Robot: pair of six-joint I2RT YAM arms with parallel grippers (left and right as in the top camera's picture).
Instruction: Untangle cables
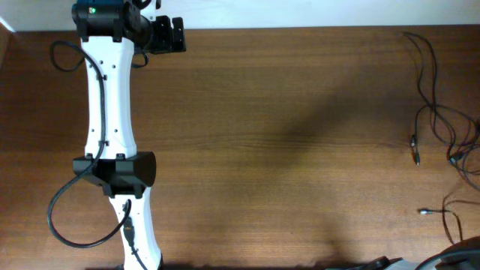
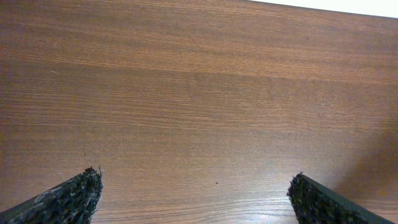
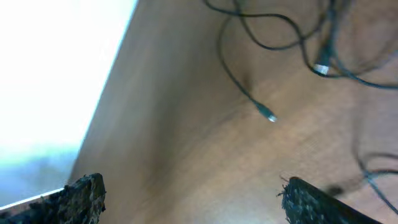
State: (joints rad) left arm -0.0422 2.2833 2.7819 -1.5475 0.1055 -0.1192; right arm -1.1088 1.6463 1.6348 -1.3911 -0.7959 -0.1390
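Note:
The cables (image 1: 442, 127) are thin black cords lying as loose, overlapping strands at the table's far right edge. One plug end (image 1: 415, 157) points down and another (image 1: 424, 212) lies lower. In the right wrist view the cables (image 3: 261, 37) lie blurred ahead, with one plug (image 3: 268, 116) nearest and a connector (image 3: 321, 70) to its right. My right gripper (image 3: 193, 196) is open and empty, short of the nearest plug. My left gripper (image 1: 174, 35) is at the table's far left back edge, far from the cables. It is open and empty over bare wood (image 2: 196, 193).
The brown wooden table (image 1: 285, 150) has its back edge against a white wall (image 1: 300, 11). The white left arm (image 1: 112, 135) stretches along the left side. Only a bit of the right arm (image 1: 450, 259) shows at the bottom right corner.

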